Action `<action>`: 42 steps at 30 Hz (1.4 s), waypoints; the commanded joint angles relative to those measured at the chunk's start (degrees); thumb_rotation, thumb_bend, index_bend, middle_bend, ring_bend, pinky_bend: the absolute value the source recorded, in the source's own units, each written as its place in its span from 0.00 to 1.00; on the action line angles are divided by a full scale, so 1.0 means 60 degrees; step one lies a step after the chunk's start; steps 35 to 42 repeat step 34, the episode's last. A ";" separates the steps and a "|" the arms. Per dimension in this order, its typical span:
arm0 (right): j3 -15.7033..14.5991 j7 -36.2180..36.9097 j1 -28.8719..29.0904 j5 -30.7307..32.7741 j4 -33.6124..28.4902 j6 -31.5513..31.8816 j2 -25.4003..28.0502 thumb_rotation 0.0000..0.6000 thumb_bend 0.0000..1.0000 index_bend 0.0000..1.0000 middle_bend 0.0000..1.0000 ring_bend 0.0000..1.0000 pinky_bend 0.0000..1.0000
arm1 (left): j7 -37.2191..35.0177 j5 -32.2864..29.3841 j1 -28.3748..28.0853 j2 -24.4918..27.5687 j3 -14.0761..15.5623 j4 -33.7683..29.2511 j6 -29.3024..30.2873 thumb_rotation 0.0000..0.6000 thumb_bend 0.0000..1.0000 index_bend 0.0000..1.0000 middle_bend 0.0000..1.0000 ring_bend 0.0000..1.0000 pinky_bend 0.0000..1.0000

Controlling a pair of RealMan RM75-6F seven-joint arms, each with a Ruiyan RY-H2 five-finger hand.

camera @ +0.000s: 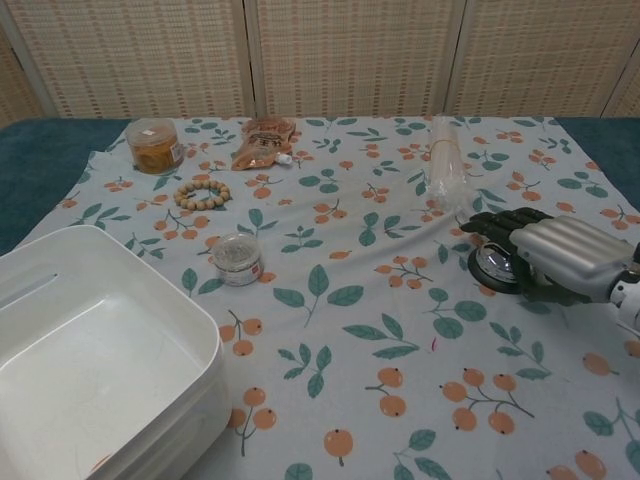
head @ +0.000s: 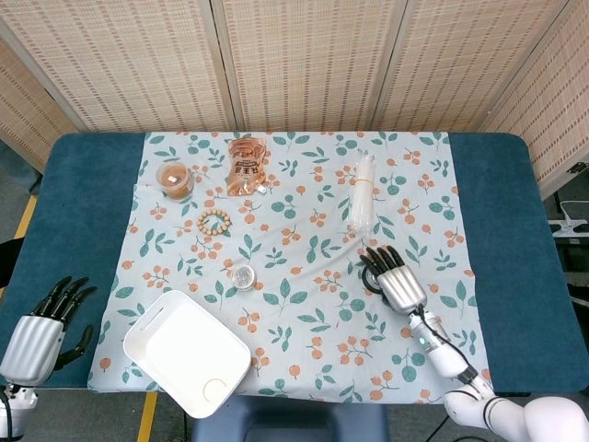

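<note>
Right hand (head: 398, 281), silver-backed with dark fingers spread and holding nothing, directly over a round black-based chrome call bell (camera: 497, 263) on the floral tablecloth (head: 304, 249), right of centre. Bell just beneath the fingers, slightly toward the far-left side of the palm; no long axis, being round. Contact possibly made, but hard to tell from either view. Left hand (head: 41, 327) well apart, off the cloth at the near-left table corner, fingers likewise spread, empty. Head view: bell almost wholly hidden beneath the right hand. Chest view: dome partly visible beside the fingers, left hand absent. Clear plastic sleeve of white sticks (head: 363, 195) just beyond the bell, lying lengthwise away from the robot.
</note>
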 commanded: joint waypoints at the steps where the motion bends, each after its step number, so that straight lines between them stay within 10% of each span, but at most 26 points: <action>1: -0.0142 0.0369 -0.0037 -0.0002 0.0376 0.0047 -0.0132 1.00 1.00 0.00 0.00 0.00 0.04 | 0.0001 0.0008 -0.0001 0.0002 0.0008 0.0004 -0.0017 1.00 0.46 0.17 0.13 0.07 0.32; 11: -0.0159 0.0818 -0.0126 -0.0527 -0.0087 0.1714 0.0383 1.00 1.00 0.00 0.00 0.00 0.04 | 0.0093 -0.0040 -0.0026 -0.0027 0.0019 0.0006 -0.0138 1.00 0.46 0.17 0.13 0.07 0.32; 27: -0.0902 -0.2938 -0.3164 0.1412 -0.7693 0.3917 0.5315 1.00 1.00 0.00 0.00 0.00 0.04 | 0.0339 0.0056 0.0033 -0.0047 0.0037 -0.0070 -0.0018 1.00 0.46 0.17 0.13 0.07 0.32; 34: -0.0652 -0.2336 -0.3446 0.1190 -0.8179 0.4372 0.5837 1.00 0.44 0.00 0.00 0.00 0.04 | 0.0530 0.0075 -0.0006 -0.0117 0.0033 -0.0040 -0.0094 1.00 0.46 0.17 0.13 0.07 0.32; 42: -0.0652 -0.2336 -0.3446 0.1190 -0.8179 0.4372 0.5837 1.00 0.44 0.00 0.00 0.00 0.04 | 0.0530 0.0075 -0.0006 -0.0117 0.0033 -0.0040 -0.0094 1.00 0.46 0.17 0.13 0.07 0.32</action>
